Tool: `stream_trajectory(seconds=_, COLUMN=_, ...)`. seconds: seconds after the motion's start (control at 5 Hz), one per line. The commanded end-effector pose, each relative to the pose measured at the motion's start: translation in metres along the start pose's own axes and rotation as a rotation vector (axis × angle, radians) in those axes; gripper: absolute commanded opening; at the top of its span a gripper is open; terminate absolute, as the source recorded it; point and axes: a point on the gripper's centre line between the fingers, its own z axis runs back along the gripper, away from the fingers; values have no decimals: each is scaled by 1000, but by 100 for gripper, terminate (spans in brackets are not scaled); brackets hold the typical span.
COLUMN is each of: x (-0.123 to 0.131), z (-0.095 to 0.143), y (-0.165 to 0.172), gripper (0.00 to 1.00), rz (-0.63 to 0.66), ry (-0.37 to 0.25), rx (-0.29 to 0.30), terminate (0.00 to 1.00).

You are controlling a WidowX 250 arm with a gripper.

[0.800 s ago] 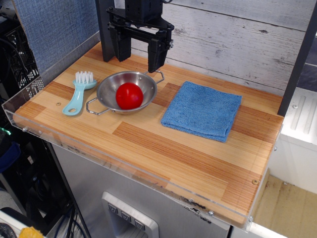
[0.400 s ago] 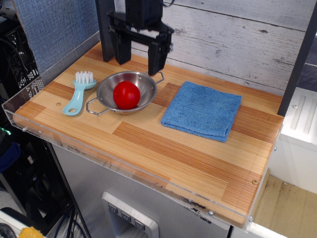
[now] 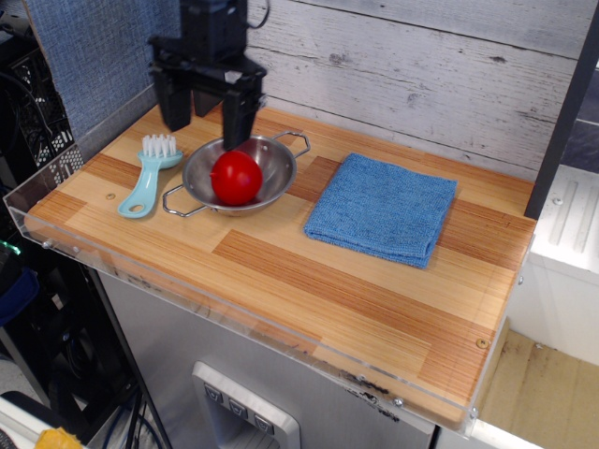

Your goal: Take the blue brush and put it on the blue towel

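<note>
observation.image: tool [image 3: 205,122] hangs vertical, jaws spread, near blue brush [image 3: 150,175].

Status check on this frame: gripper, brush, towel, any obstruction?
Gripper open, empty, above the table behind the blue brush. Brush untouched, left of steel bowl. Bowl sits between brush and blue towel.

Gripper [image 3: 205,126] — leftward, nearer brush [image 3: 150,174]
</note>
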Motion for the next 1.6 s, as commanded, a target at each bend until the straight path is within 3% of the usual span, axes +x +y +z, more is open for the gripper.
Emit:
stream_trajectory(seconds=0.0, x=-12, z=-1, y=65, gripper=100, rz=83, ry=-42, rx=69, terminate=0)
stream_trajectory(seconds=0.2, x=-18, z=-8, y=86, gripper=100, rz=110, ry=-32, rx=83, terminate=0)
stream_trajectory(seconds=0.8, x=-1, z=-52, y=88, gripper=100, rz=110, ry=68, rx=96, terminate=0)
stream_trajectory(seconds=1.4, x=13, z=-58, y=71, gripper=100, rz=91, ry=80, rx=85, terminate=0)
